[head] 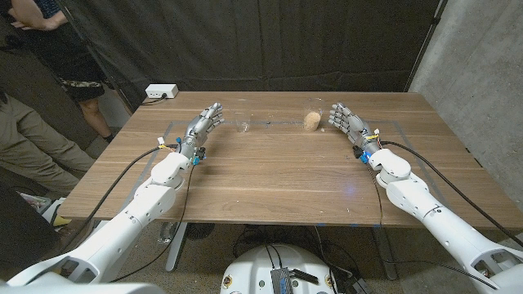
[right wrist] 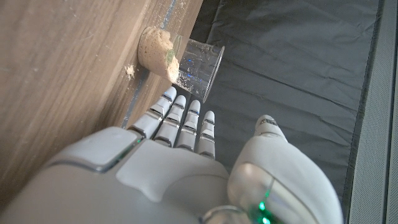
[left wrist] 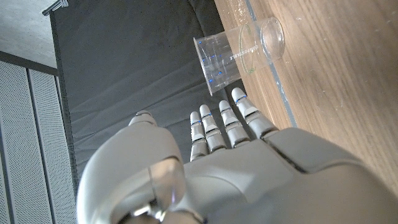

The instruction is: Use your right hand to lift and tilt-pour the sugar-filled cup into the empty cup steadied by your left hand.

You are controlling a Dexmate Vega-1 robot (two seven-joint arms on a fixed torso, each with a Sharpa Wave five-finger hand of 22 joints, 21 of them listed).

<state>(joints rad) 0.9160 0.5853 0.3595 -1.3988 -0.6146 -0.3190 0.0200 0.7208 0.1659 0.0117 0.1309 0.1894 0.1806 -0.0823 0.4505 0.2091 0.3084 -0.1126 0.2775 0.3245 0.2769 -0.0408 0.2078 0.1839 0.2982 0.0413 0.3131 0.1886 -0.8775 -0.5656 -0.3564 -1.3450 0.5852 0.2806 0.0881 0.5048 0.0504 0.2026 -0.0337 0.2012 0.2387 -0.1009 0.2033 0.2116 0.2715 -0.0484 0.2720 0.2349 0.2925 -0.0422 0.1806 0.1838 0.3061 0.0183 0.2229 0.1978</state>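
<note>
Clearly nothing is poured yet: the right hand [head: 345,119], fingers apart and empty, waits just beside the sugar cup [head: 312,116], while the left hand [head: 206,124], likewise spread, stands near the empty cup [head: 243,122].

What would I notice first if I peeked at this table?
Two shiny robot hands, the left hand and right hand, wait open on the wooden table. Just past the right one stands a clear cup with sugar; an empty cup stands beside the left.
</note>
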